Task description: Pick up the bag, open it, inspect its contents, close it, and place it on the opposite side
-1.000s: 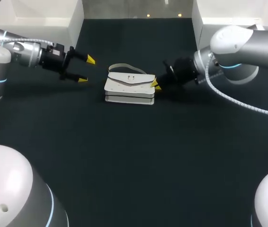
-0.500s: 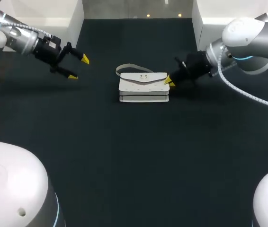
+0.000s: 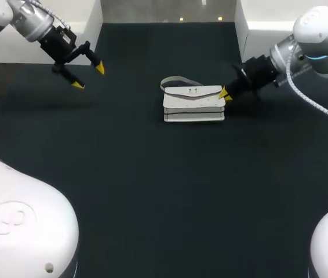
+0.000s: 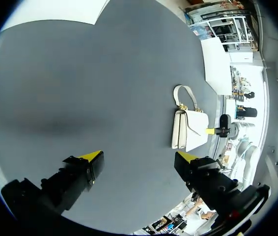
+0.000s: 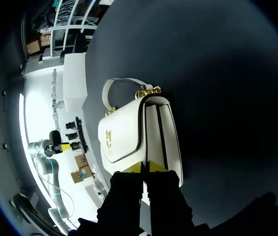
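Right pincer (image 3: 225,95) is pinching the right end of the bag (image 3: 192,103). In the right wrist view its yellow tips are lying almost together on the thin end edge of the bag (image 5: 129,132), so I am reading the right pincer (image 5: 145,167) as closed on that edge, not merely resting against it. The white bag is lying on its back on the dark surface (image 3: 152,191), a little right of the middle and towards the far edge. Its flap is lying shut over the front and its handle (image 3: 172,80) is lying behind it on the far side.

Left pincer (image 3: 88,77) is hanging wide open and empty over the far left part of the surface, well apart from the bag. The left wrist view is showing the bag (image 4: 188,130) far ahead of the left pincer (image 4: 139,157), with nothing between its fingers.

As for progress, the flap is closed and the bag is sitting on the surface, not lifted. Nothing is showing whether it has already been opened and inspected, so I cannot tell if this is an early grasp or the final placing. With one arm holding and the other standing off, I am judging that releasing, or else lifting and opening, is what remains.
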You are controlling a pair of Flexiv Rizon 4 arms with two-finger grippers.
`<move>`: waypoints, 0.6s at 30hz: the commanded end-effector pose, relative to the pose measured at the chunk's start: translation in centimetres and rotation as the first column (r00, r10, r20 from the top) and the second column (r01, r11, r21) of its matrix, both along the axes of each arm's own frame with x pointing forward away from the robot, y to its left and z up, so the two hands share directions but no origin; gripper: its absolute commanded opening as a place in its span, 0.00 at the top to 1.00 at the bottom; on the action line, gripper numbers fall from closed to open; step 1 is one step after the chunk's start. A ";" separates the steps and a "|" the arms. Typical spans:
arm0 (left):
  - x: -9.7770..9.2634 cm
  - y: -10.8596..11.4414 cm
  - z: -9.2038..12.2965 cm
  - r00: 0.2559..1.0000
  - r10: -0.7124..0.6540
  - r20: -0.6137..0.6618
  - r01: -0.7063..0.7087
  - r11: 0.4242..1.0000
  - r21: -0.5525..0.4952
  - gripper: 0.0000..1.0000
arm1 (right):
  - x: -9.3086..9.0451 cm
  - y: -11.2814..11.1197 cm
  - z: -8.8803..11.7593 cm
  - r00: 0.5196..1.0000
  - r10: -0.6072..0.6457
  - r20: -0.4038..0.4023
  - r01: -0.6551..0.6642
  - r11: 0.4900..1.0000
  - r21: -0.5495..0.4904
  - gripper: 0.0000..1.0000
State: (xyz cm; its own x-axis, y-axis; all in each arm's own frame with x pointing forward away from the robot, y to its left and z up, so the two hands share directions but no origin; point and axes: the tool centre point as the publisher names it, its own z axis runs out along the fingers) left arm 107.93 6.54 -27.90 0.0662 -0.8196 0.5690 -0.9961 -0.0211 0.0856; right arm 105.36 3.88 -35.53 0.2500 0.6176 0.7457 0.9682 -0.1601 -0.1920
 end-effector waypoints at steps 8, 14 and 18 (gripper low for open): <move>0.2 0.0 0.0 1.000 -0.003 -0.006 0.003 1.000 0.002 0.00 | 0.2 0.0 0.0 1.000 0.005 -0.004 -0.005 1.000 -0.001 1.00; 0.8 1.8 1.1 0.998 -0.047 0.039 0.042 0.993 0.114 0.00 | 2.6 -4.4 0.0 0.998 -0.028 0.049 0.031 0.998 -0.050 1.00; 1.3 2.9 1.3 0.998 -0.051 0.042 0.044 0.987 0.157 0.00 | 4.5 -8.3 -0.1 0.994 -0.074 0.080 0.082 0.992 -0.100 1.00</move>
State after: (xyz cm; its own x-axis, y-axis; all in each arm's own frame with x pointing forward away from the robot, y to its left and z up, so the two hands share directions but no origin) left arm 109.04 9.27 -27.38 0.0002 -0.8905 0.4550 -0.9995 0.0144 0.0288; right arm 109.59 -2.43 -36.04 0.2374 0.6734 0.7001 0.9655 -0.2429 -0.0938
